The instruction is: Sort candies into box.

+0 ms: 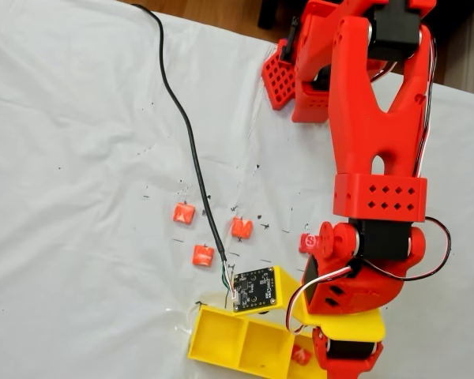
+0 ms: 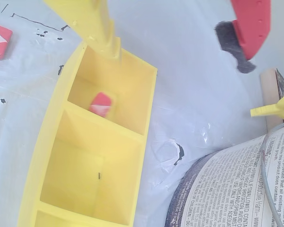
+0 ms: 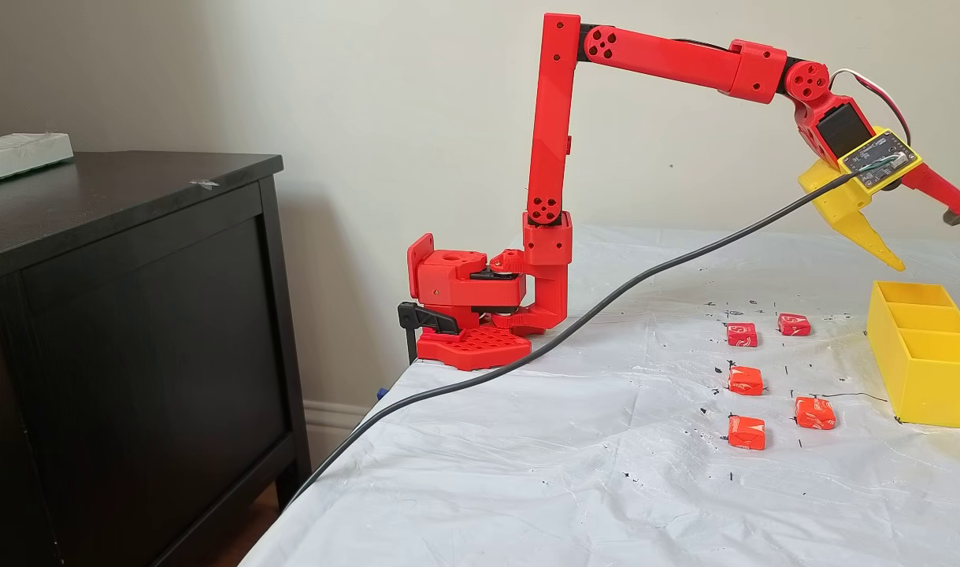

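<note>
The box [image 3: 928, 386] is a long yellow tray at the right of the white sheet, seen in both fixed views. In the wrist view one red candy [image 2: 102, 104] lies in the end compartment of the box [image 2: 57, 123]; the middle compartment holds nothing. The top-down fixed view shows that candy [image 1: 301, 355] too. Several more red and orange-red candies [image 3: 745, 380] lie loose on the sheet left of the box. My gripper [image 3: 932, 244] hangs open above the box's far end, nothing between its yellow and red fingers. From the wrist, the gripper [image 2: 177, 56] stands wide apart.
A black cable [image 3: 606, 303] runs across the sheet to the wrist camera board. A round can with a printed label stands beside the box in the wrist view. A dark dresser [image 3: 133, 315] stands left of the table. The arm's base [image 3: 472, 315] is clamped at the table's edge.
</note>
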Robot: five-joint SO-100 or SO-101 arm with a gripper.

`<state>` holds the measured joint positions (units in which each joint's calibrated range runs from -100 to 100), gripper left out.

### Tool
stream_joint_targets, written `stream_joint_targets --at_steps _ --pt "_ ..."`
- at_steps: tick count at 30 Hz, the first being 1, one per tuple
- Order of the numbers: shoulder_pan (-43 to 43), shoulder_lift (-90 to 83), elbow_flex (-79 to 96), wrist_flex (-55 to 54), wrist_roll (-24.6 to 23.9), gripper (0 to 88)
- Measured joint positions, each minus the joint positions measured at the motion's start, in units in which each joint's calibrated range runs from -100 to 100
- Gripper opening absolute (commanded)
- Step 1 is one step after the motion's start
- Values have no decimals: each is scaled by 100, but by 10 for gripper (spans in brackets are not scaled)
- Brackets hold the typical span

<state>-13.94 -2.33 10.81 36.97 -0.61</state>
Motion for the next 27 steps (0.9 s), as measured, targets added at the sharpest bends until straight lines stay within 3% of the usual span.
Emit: stream_joint_targets --at_steps 5,12,22,27 --pt "0 0 0 0 10 355" --pt "-73 0 245 0 -15 5" --pt "-73 -144 245 510 -161 2" --pt "-146 -373 245 1295 -156 2"
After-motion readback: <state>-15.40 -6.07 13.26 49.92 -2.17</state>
